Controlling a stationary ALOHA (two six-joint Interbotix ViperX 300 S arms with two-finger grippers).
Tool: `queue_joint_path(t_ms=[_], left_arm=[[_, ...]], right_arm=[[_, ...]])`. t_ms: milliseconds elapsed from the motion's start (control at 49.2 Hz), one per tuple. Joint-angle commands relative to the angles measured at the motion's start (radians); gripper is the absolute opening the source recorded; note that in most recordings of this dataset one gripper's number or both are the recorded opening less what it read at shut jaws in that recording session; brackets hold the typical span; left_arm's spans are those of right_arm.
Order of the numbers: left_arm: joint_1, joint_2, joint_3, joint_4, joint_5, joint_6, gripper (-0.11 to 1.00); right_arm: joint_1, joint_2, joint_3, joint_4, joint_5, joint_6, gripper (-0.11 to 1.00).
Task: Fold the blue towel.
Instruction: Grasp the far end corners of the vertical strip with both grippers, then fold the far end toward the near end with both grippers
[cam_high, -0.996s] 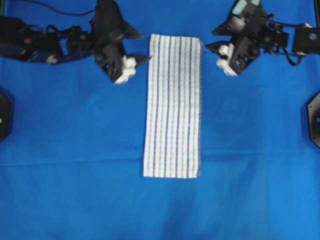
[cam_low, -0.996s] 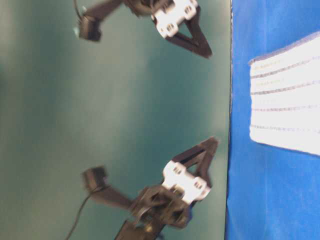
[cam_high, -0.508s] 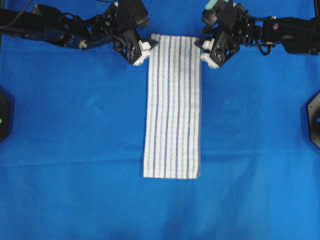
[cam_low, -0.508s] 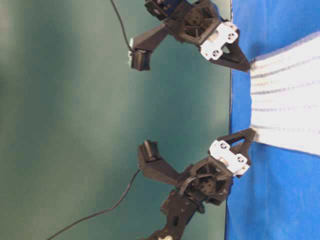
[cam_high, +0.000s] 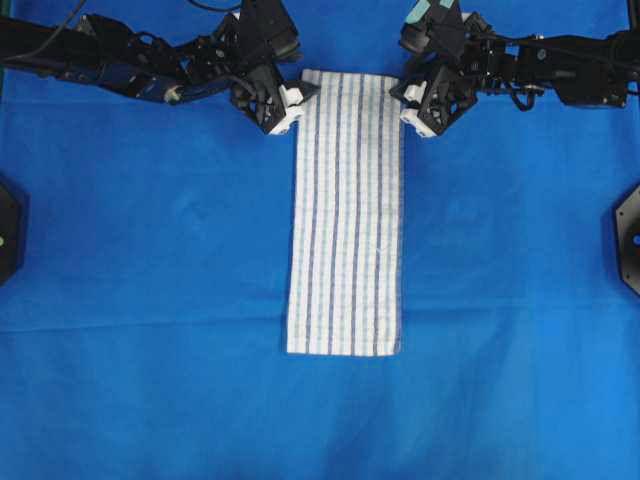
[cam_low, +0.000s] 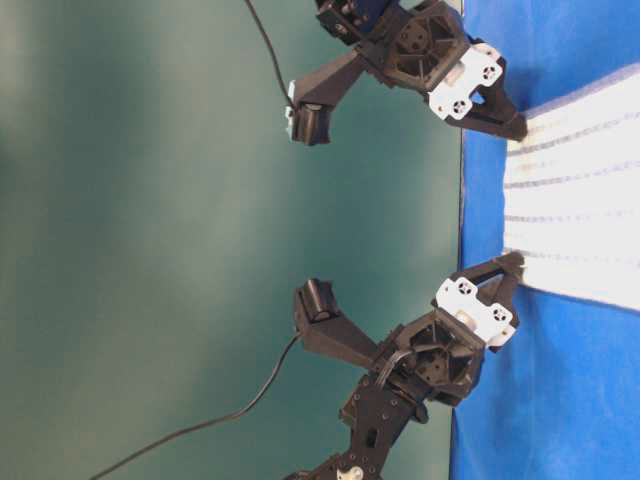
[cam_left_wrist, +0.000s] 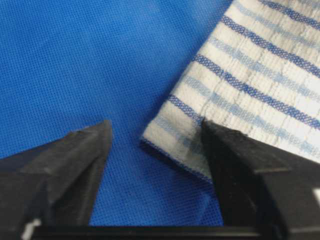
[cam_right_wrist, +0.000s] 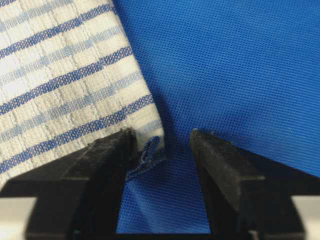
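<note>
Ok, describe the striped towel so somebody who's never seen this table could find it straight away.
A plain solid blue cloth table covering fills the overhead view. Along its middle, running from between the two black robot arms at the top towards the bottom edge, lies a long rectangular white cloth with thin blue stripes. It is the only pale, patterned thing there.

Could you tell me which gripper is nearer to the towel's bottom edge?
Neither clearly: the left gripper and right gripper sit at opposite top corners of the blue towel, both far from that edge.

Towel white, blue-striped; table cover solid blue.
</note>
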Motion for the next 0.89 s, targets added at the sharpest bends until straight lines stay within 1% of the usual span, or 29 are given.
queue_joint_path(t_ms=[0, 61, 163, 183, 203, 285, 346, 508, 610, 874], left_arm=[[0.0, -0.012, -0.014, 0.002, 0.011, 0.005, 0.6], [0.0, -0.012, -0.012, 0.002, 0.018, 0.006, 0.49], [-0.003, -0.012, -0.009, 0.002, 0.021, 0.008, 0.32], [-0.005, -0.012, -0.009, 0.002, 0.023, 0.009, 0.28], [-0.005, -0.012, -0.009, 0.002, 0.023, 0.009, 0.24], [-0.006, -0.012, -0.008, 0.002, 0.023, 0.025, 0.11], [-0.009, -0.012, -0.009, 0.002, 0.023, 0.04, 0.06], [-0.009, -0.017, -0.011, 0.002, 0.023, 0.051, 0.05], [-0.009, -0.026, -0.012, 0.002, 0.023, 0.055, 0.05], [-0.009, -0.118, -0.003, 0.002, 0.04, 0.08, 0.05]], right_arm=[[-0.003, -0.002, -0.014, -0.002, -0.023, -0.003, 0.51], [-0.003, 0.006, -0.011, -0.003, -0.035, -0.003, 0.4], [-0.003, 0.014, -0.003, -0.008, -0.048, -0.003, 0.12], [-0.003, 0.012, -0.002, -0.009, -0.049, -0.003, 0.08], [-0.003, 0.012, 0.0, -0.011, -0.049, -0.003, 0.07], [-0.003, 0.012, 0.002, -0.015, -0.049, -0.003, 0.07], [-0.003, 0.011, 0.002, -0.015, -0.049, -0.003, 0.06], [-0.003, 0.006, 0.0, -0.014, -0.043, 0.0, 0.07], [-0.003, -0.023, 0.002, -0.012, -0.029, 0.005, 0.07], [-0.002, -0.124, 0.008, -0.009, 0.029, 0.009, 0.06]])
